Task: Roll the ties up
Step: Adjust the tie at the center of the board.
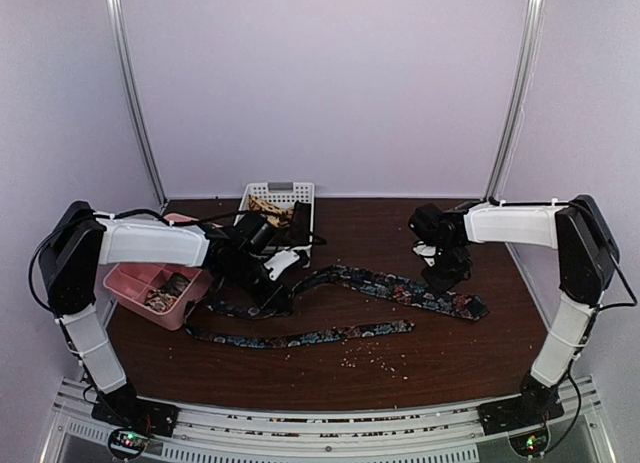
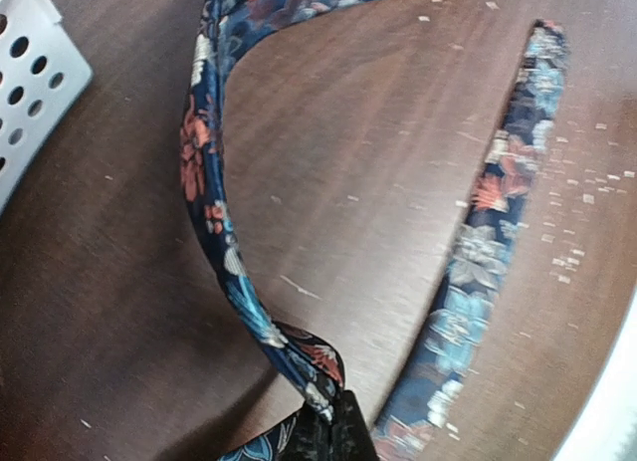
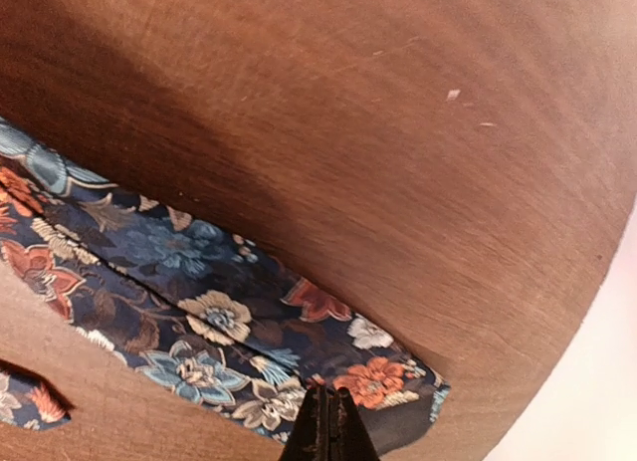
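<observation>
Left gripper (image 2: 328, 426): black fingers pressed together, pinching a fold of the dark floral fabric necktie (image 2: 204, 162) (blue, red and white flowers on navy) partway along its length. From the pinch, one run stands on edge and curves up toward the top of the left wrist view. The narrow tail lies flat to its right, apart from it, ending in a point. A corner of the white perforated plastic basket (image 2: 30, 73) shows at upper left there.

Right gripper (image 3: 328, 421): fingers pressed together, tips at the edge of the tie's wide pointed end, which lies flat. Can't tell whether any fabric is caught between them or they only sit over it.

Top view: the tie sprawls across the dark brown wooden table (image 1: 450, 353). Its wide end is at right by the right gripper and the bend is at left beyond the left gripper. The narrow tail runs back rightward along the near side.

The basket sits at back centre, holding something tan with a dark pattern, too small to identify. A pink plastic tray (image 1: 120, 281) is at the left, beside the left arm, with brownish bits in one compartment. Pale crumbs (image 1: 375, 358) are scattered near the tail's end.
</observation>
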Tool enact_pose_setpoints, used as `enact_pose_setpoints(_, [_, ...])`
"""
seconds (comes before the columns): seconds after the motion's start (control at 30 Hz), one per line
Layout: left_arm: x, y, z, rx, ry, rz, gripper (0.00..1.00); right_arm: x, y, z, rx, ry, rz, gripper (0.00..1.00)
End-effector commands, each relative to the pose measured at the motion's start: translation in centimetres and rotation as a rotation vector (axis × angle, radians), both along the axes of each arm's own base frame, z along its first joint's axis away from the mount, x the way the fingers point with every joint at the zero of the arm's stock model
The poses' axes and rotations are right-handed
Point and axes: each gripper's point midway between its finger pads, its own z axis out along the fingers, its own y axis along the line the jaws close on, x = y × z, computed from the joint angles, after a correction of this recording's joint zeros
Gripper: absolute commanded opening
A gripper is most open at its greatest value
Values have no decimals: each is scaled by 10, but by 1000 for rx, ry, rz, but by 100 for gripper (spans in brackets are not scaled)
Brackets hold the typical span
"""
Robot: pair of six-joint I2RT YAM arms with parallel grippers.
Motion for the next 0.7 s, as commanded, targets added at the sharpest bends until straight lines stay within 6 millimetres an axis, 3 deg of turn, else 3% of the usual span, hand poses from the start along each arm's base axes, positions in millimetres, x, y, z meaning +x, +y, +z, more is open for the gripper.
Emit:
enact_pose_setpoints(0.0, [-13,1,32,-84,125,-8,0,-7,-1,-27,-39,79,27,0])
enact_pose_setpoints(0.17, [-14,22,45,-157,250,16,0,-15,-22,-37,-162,132,32,0])
enact_pose_setpoints(0.27, [13,48,39,-95,237,115,0,-13,-29,-35,-201,140,27,0])
enact_pose_setpoints(0.43, [60,70,20,95,154,185,1,-10,-37,-37,-249,168,24,0])
enact_pose_setpoints(0.53, [74,81,-3,211,139,193,10,-11,-42,-40,-264,178,18,0])
enact_pose_setpoints(0.6, [83,93,-11,281,101,213,27,-11,-43,-40,-261,176,15,0])
enact_pose_setpoints(0.67, [93,106,-13,344,41,247,36,-10,-46,-39,-273,169,13,0])
